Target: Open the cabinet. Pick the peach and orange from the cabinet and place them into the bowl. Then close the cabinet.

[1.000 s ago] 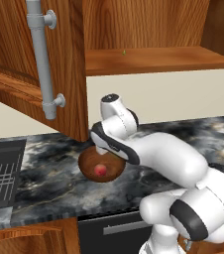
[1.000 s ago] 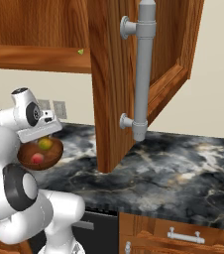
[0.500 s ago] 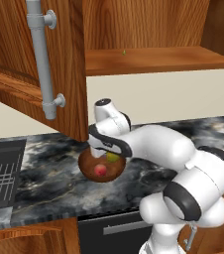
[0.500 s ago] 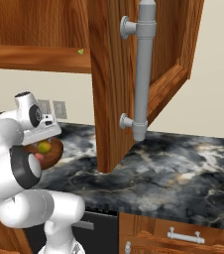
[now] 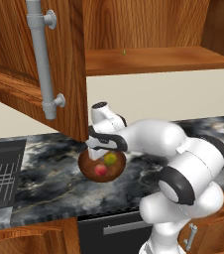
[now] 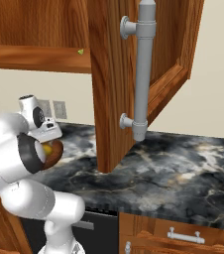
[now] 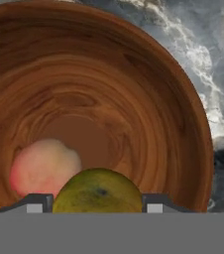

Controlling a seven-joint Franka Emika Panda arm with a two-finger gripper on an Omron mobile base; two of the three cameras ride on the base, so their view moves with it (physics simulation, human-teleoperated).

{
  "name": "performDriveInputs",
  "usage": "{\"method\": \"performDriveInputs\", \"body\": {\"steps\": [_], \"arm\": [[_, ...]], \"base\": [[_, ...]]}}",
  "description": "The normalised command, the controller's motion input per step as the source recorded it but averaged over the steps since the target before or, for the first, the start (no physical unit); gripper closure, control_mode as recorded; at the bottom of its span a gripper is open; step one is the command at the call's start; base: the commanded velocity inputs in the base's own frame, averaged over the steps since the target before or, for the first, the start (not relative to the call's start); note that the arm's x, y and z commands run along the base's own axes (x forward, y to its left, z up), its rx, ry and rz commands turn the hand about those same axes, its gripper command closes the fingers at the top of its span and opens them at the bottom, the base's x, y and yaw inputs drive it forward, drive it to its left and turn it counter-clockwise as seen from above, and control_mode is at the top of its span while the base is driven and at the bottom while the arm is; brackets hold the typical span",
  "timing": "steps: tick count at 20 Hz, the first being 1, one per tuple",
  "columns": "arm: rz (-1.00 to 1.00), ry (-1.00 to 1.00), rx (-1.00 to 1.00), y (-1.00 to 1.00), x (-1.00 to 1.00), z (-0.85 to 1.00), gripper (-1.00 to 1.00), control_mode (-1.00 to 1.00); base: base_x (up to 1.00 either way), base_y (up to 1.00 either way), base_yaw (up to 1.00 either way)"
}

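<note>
In the hand view the orange (image 7: 98, 191) sits at the bottom centre between the two tips of the end effector (image 7: 98, 202), over the inside of the bowl (image 7: 148, 99), with the peach (image 7: 43, 167) already resting in the lower left of it. The tips hug the fruit on both sides, so the end effector seems to be grasping the orange, though the contact itself is hidden at the frame edge and it may be just released. The cabinet (image 5: 148, 59) stands open at the top of the left base view, its door (image 5: 59, 64) hanging over the counter (image 5: 44, 163), so closing it is not yet done.
</note>
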Motion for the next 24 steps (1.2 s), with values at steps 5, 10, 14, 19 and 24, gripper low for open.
{"method": "performDriveInputs", "body": {"steps": [5, 10, 14, 19, 24], "arm": [[0.00, 0.03, 0.00, 0.06, 0.09, -0.22, -1.00, -1.00], [0.00, 0.00, 0.00, 0.03, 0.01, -0.03, -1.00, -1.00], [0.00, -0.03, 0.00, 0.02, 0.00, 0.00, -1.00, -1.00], [0.00, -0.08, 0.00, 0.00, -0.05, 0.19, -1.00, -1.00], [0.00, -0.06, 0.00, 0.00, -0.42, 0.43, -1.00, -1.00]], "base": [[0.00, 0.00, 0.00], [0.00, 0.00, 0.00], [0.00, 0.00, 0.00], [0.00, 0.00, 0.00], [0.00, 0.00, 0.00]]}}
